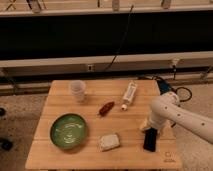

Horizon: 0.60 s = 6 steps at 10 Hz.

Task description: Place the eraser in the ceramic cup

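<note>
Gripper (148, 125): at the right side of the light wooden slatted table (90, 159), low over the tabletop at the end of a white arm (180, 116) that enters from the right edge of the view. Whether the gripper is open or closed cannot be told; its tip meets the far end of the eraser, and actual contact cannot be confirmed.

Eraser (149, 142): a small, flat, black rectangular slab with rounded corners. It lies flat on the table near the front right corner, its long side running roughly front to back, directly in front of the gripper.

Whitish-grey spongy block (109, 141): lies to the left of the eraser, near the front edge, apart from it.

White tube with printed label (129, 95): lies on its side behind the gripper, towards the back of the table.

Small reddish-brown oblong object (105, 108): lies near the table centre, left of the tube.

Wide green bowl (68, 131): stands upright at the front left, just beside the spongy block.

Ceramic cup (77, 91): a small, pale whitish, handleless tumbler, upright at the back left, behind the bowl and well apart from the eraser.

Black cable (122, 45): hangs along the dark wall behind the table.
</note>
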Available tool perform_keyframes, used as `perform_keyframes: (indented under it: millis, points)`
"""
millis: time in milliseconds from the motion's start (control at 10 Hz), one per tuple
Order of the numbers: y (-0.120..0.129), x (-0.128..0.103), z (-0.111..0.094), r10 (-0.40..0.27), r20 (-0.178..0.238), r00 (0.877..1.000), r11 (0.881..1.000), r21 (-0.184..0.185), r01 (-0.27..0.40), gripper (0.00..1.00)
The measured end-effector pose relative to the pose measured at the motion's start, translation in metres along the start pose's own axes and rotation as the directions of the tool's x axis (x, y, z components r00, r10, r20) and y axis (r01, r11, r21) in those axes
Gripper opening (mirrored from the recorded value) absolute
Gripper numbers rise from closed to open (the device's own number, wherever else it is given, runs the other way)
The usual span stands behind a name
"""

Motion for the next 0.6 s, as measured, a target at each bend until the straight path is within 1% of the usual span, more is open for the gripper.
perform_keyframes:
  millis: [200, 400, 500, 600]
  points:
    - [-0.0025, 0.0013, -0.0038, -0.003, -0.005, 1.000, 1.000, 0.004, 0.003, 0.08]
    - [-0.0004, 0.0005, -0.0049, -0.001, -0.003, 1.000, 1.000, 0.001, 0.001, 0.00]
    - [0.0001, -0.0004, -0.0051, -0.002, -0.001, 1.000, 1.000, 0.000, 0.002, 0.00]
    - [0.0031, -0.0036, -0.0079, -0.008, -0.010, 1.000, 1.000, -0.009, 0.008, 0.00]
